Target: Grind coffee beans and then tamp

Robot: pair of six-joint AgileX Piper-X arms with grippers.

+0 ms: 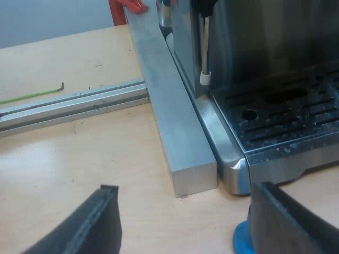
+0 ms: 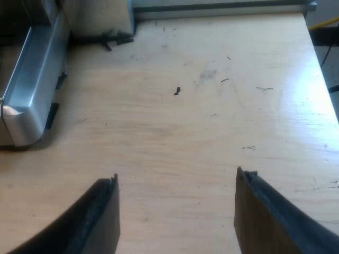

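Note:
My left gripper (image 1: pixel 183 211) is open, low over the wooden table near the corner of the espresso machine (image 1: pixel 265 53). A blue tamper (image 1: pixel 241 241) peeks out beside one of its fingers, mostly hidden by that finger. The machine's slotted drip tray (image 1: pixel 288 114) and its steam wand (image 1: pixel 204 53) with a white tip are close ahead. My right gripper (image 2: pixel 177 211) is open over bare wooden tabletop (image 2: pixel 201 121), with nothing between its fingers. The silver base corner of the machine (image 2: pixel 29 95) lies off to one side of it.
A square metal bar (image 1: pixel 169 111) lies along the machine's side, and a slotted aluminium rail (image 1: pixel 69 106) meets it. A thin green rod (image 1: pixel 32 95) rests on the table beyond the rail. Dark specks (image 2: pixel 176 91) dot the wood. A red object (image 1: pixel 132 6) stands past the bar.

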